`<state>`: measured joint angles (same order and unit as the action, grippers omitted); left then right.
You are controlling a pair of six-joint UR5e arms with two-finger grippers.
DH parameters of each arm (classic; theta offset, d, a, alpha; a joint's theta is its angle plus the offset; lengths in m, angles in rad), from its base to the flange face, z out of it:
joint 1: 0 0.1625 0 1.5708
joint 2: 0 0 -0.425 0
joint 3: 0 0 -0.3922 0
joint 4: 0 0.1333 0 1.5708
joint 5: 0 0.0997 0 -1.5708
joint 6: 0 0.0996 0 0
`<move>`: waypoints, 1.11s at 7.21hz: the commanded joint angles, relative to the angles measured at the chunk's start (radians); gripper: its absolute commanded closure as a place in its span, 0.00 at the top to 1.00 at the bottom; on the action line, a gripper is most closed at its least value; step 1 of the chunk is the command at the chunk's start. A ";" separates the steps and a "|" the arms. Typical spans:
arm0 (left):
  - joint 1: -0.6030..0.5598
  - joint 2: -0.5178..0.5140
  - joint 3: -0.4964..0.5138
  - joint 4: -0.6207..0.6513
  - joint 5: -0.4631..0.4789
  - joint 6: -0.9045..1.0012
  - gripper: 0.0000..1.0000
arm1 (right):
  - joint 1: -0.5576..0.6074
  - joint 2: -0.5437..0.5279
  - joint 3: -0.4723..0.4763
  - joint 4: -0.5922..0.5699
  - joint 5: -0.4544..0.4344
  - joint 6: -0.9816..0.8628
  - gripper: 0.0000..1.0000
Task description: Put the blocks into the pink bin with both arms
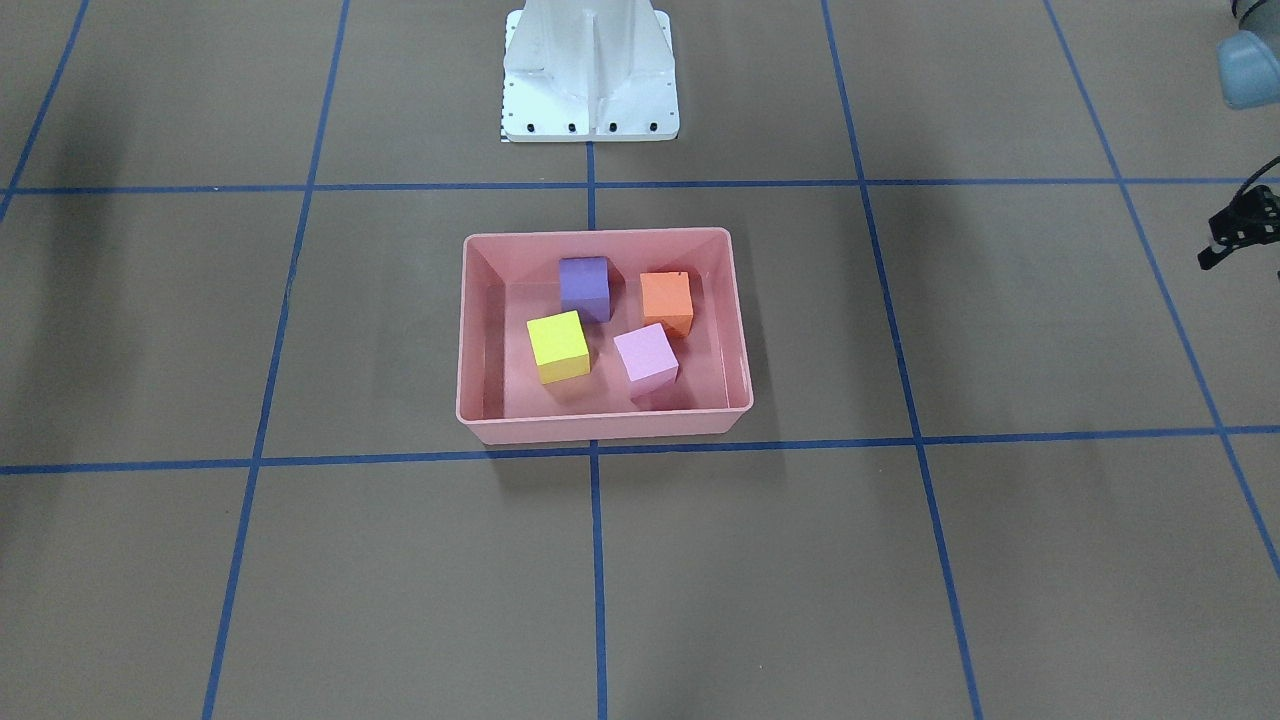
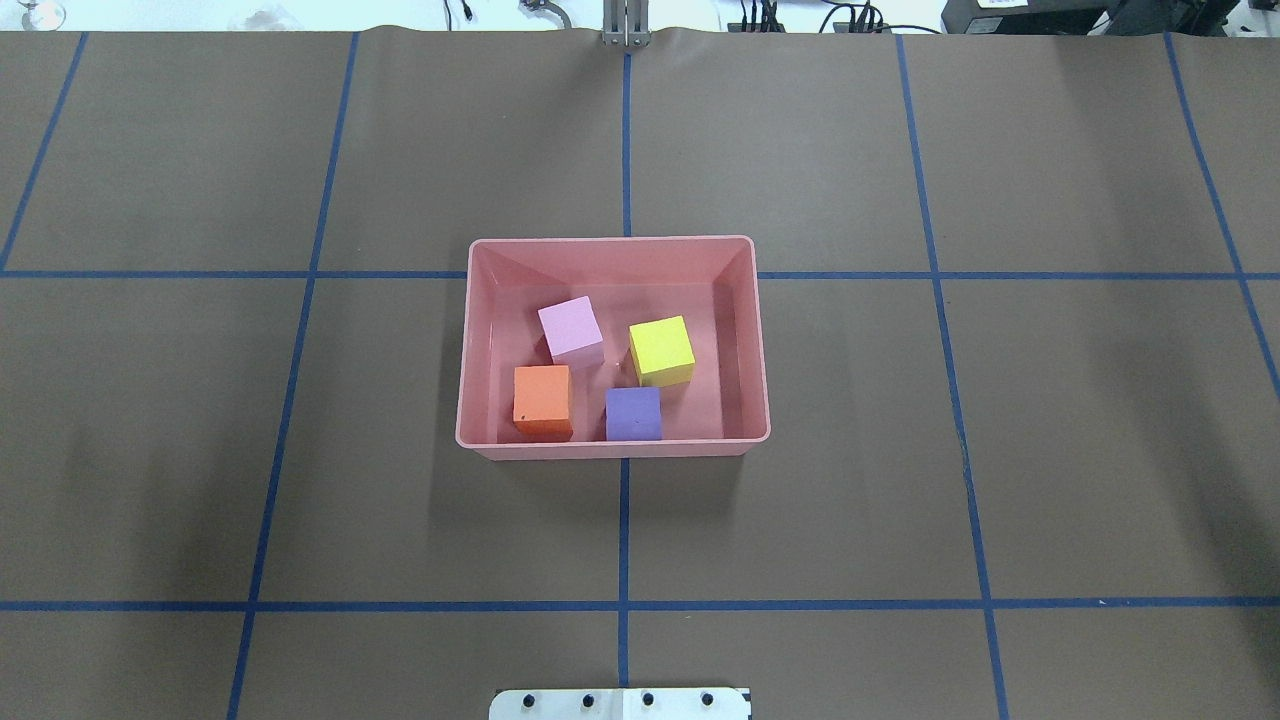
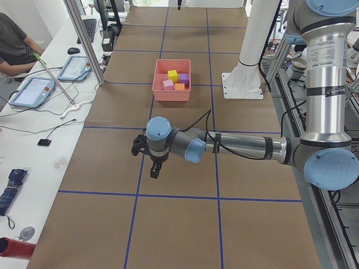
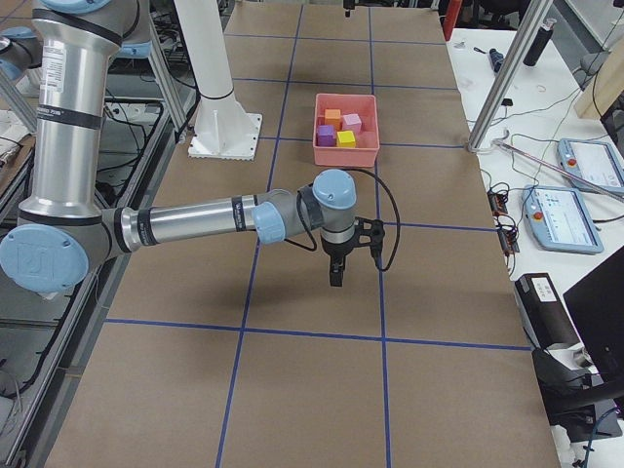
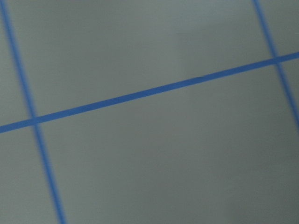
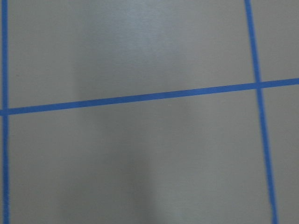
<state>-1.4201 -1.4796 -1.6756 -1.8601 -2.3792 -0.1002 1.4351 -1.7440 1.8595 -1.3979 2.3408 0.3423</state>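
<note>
The pink bin sits mid-table and holds all the blocks: yellow, purple, pale pink and orange. In the front-facing view the bin holds the same blocks, yellow, purple, pale pink, orange. My left gripper hangs over bare table far from the bin. My right gripper hangs over bare table at the other end, away from the bin. Both are open. Neither holds a block.
The white pedestal base stands behind the bin. Blue tape lines grid the brown table. A black wrist part of the left arm shows at the front view's right edge. An operator and tablets sit at a side desk.
</note>
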 commanded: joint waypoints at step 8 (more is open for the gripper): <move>-0.126 -0.033 -0.057 0.353 -0.006 0.157 1.00 | 0.013 0.050 -0.082 -0.007 -0.034 -0.022 1.00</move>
<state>-1.5432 -1.5364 -1.6830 -1.5543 -2.3860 0.0564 1.4484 -1.7025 1.7879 -1.4015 2.3074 0.3190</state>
